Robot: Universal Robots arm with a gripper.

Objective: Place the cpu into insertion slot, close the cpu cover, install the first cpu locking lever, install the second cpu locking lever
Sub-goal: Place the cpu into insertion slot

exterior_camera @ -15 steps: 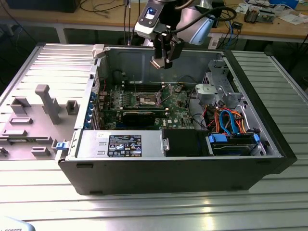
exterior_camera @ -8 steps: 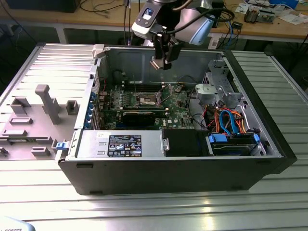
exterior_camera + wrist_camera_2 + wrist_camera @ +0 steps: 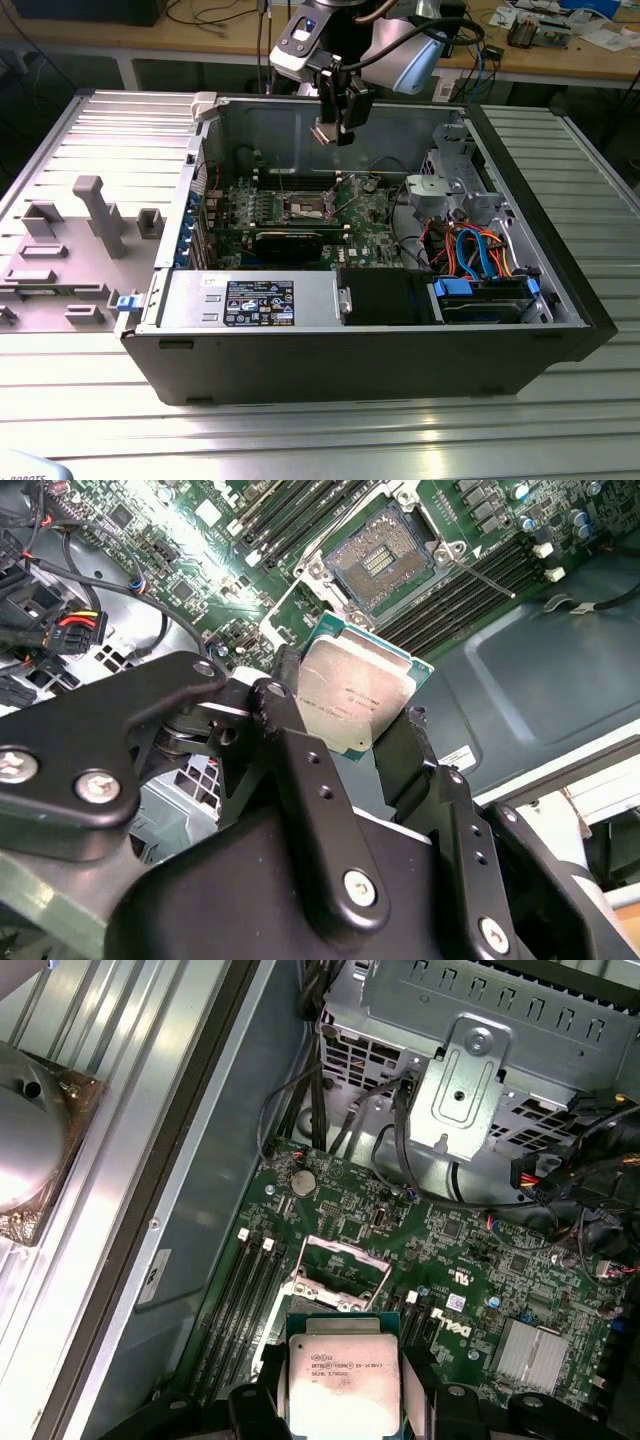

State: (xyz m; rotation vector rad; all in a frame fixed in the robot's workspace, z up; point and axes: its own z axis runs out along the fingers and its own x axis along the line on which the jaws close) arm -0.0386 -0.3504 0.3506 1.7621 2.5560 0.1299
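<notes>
Lab: cable-strewn workbench [image 3: 590, 62], slatted metal table [image 3: 300, 440], opened computer case [image 3: 350, 360]

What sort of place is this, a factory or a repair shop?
Likely a robotics lab or test workshop: an open computer case sits on a ribbed metal table, a cluttered workbench runs behind it, and a robot gripper holds a cpu above the motherboard.

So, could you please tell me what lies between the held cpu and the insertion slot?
Nothing. In the exterior view the cpu hangs in open air above the insertion slot, with no part in between.
</notes>
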